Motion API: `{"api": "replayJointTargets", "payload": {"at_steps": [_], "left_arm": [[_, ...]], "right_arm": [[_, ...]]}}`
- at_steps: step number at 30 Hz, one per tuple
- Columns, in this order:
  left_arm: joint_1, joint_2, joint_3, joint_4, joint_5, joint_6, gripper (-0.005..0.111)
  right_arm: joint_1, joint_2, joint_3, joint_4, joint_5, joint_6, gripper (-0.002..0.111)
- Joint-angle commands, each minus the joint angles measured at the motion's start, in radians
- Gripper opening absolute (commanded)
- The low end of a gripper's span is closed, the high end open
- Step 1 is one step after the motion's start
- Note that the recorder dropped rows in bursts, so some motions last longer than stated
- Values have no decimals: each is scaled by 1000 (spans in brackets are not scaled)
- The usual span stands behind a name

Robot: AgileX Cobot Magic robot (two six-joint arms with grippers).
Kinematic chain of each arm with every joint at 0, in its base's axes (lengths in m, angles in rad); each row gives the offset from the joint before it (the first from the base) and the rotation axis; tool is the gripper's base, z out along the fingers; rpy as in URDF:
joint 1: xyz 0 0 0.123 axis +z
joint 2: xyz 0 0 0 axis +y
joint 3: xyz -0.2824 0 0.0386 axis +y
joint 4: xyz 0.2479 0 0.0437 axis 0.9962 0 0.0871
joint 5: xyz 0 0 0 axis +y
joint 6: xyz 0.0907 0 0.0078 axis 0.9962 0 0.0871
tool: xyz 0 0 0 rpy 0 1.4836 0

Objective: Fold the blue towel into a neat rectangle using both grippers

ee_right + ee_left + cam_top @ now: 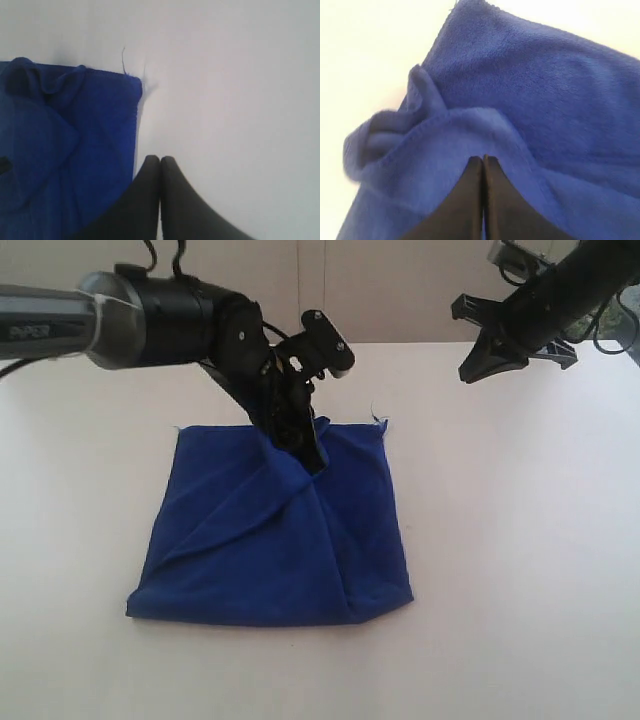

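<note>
The blue towel (270,540) lies folded into a rough square on the white table, with creases fanning out from a point near its far edge. My left gripper (312,462) pinches the cloth at that point and holds it up off the table. In the left wrist view the fingertips (483,158) pinch the towel (545,90), and a bunched fold lies just beyond. My right gripper (468,373) is shut and empty, raised above the table at the far right. In its wrist view the tips (160,158) hover beside the towel's edge (75,150).
The white table (520,540) shows bare surface all around the towel. A loose thread (123,57) sticks up from the towel's far right corner (378,422). A pale wall stands behind the table.
</note>
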Motion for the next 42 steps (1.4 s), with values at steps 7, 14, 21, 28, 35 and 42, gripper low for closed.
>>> {"api": "replayJointTargets", "payload": {"at_steps": [7, 14, 21, 28, 35, 42], "left_arm": [[-22, 83, -7, -6, -166, 72, 48], [-50, 114, -6, -6, -215, 149, 62], [-50, 154, -6, 48, -209, 224, 62], [-50, 159, -6, 202, -208, 225, 62], [-50, 159, -6, 283, -163, 210, 62], [-77, 127, -6, 243, -210, 190, 62]], "right_arm": [[-6, -2, 4, 4, -16, -36, 0], [-6, 0, 4, 4, -29, -49, 0], [-6, 0, 4, 4, -29, -49, 0], [-6, 0, 4, 4, -29, -49, 0], [-6, 0, 4, 4, -31, -51, 0], [-6, 0, 4, 4, -43, -51, 0]]}}
